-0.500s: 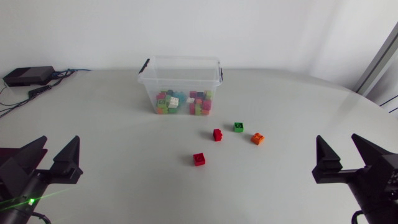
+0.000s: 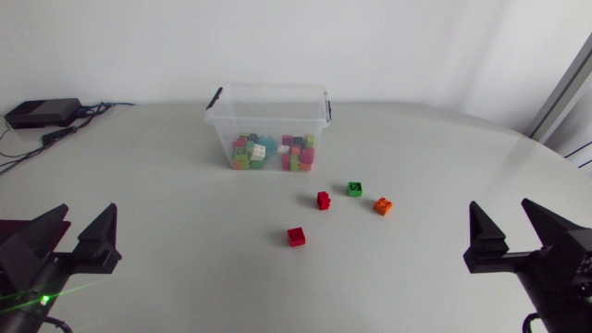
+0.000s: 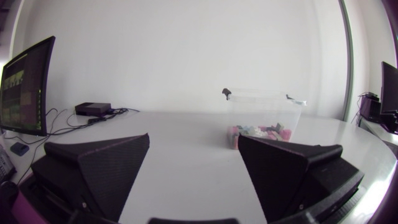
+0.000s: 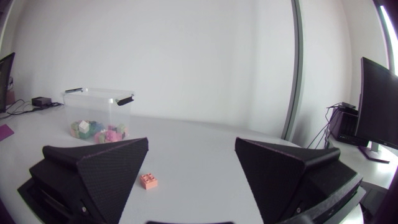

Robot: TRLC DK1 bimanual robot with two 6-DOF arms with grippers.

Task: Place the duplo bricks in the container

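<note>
— Where are the arms?

— Both sit low in the frame. The left gripper (image 2: 85,213) is in the lower left corner and the right gripper (image 2: 502,208) in the lower right. Each has its fingers spread wide with nothing between them. The left wrist view shows the same: that left gripper (image 3: 194,138) gapes, with only bare table (image 2: 166,185) in the gap.

— And the container?

— The clear container (image 2: 222,139) stands at upper centre, lid off, its black handle clips on the rim. A pile of bricks (image 2: 273,153) in mixed pastel colours lies at the bottom. From the left wrist view the container (image 3: 264,102) is well ahead of the fingers.

— Any bricks outside it?

— Four, loose on the table just below and right of the box. The far red brick (image 2: 323,200) is near the middle, the green brick (image 2: 354,189) is just to its right, and the orange brick (image 2: 383,205) is further right again. The near red brick (image 2: 296,236) lies lowest, apart from the rest. None touch each other.

— What does the right wrist camera show?

— The right gripper (image 4: 191,142) is wide open. The orange brick (image 4: 148,180) is ahead of it near one finger, and the container (image 4: 99,102) is far beyond.
</note>
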